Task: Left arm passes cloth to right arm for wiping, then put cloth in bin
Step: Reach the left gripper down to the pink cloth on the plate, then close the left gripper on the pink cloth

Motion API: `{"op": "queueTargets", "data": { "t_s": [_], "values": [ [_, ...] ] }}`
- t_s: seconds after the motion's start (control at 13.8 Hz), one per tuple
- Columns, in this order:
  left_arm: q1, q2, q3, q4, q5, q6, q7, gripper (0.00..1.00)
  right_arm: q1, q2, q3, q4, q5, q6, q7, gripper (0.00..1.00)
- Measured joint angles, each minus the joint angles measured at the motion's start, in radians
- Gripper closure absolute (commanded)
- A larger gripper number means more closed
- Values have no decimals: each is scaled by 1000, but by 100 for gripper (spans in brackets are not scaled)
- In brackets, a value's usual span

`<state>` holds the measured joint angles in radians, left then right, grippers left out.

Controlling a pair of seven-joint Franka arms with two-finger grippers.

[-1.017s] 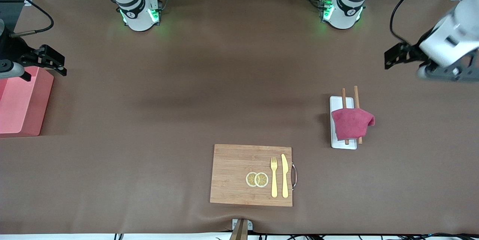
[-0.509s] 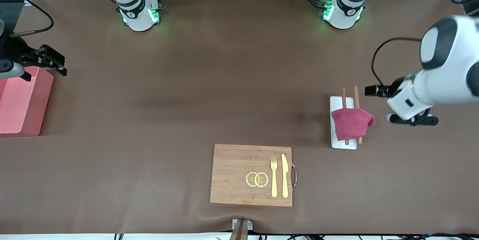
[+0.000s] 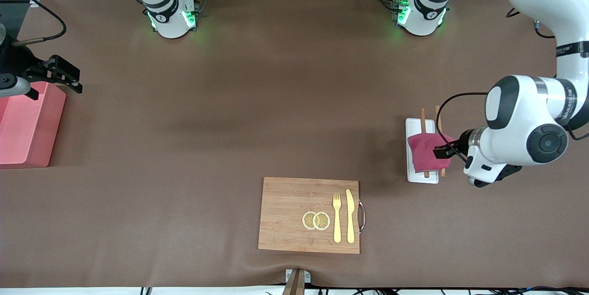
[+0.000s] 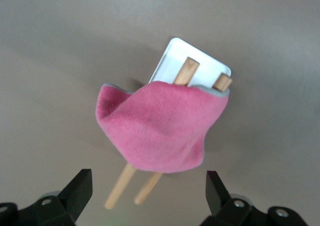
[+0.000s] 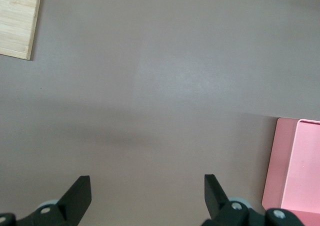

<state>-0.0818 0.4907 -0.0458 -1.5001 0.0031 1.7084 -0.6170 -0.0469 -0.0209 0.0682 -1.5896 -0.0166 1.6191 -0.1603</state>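
The crimson-pink cloth (image 3: 423,153) hangs over two wooden chopsticks (image 3: 422,114) that lie along a white tray (image 3: 418,124). In the left wrist view the cloth (image 4: 160,131) fills the middle, with the stick ends (image 4: 117,193) showing beneath it. My left gripper (image 3: 487,173) hovers beside the cloth, toward the left arm's end of the table. It is open (image 4: 147,186) and empty. The pink bin (image 3: 25,129) stands at the right arm's end. My right gripper (image 3: 18,87) waits over the bin's edge, open (image 5: 146,186) and empty, with the bin (image 5: 297,171) in its view.
A wooden cutting board (image 3: 290,212) lies near the table's front edge and shows in the right wrist view (image 5: 17,20). On it are a yellow fork (image 3: 337,219), a yellow knife (image 3: 350,216) and two lemon slices (image 3: 316,220). Bare brown table (image 3: 230,124) lies between bin and tray.
My left arm has swung in from the table's end and come down beside the cloth. The cloth, the tray and the right arm have not moved.
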Motion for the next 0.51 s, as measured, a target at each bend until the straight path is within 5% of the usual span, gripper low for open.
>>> {"op": "queueTargets", "data": {
  "t_s": [0.51],
  "values": [
    [-54, 48, -1, 1, 51, 90, -487, 0, 0, 0, 0, 0, 0, -1, 0, 0]
  ]
}}
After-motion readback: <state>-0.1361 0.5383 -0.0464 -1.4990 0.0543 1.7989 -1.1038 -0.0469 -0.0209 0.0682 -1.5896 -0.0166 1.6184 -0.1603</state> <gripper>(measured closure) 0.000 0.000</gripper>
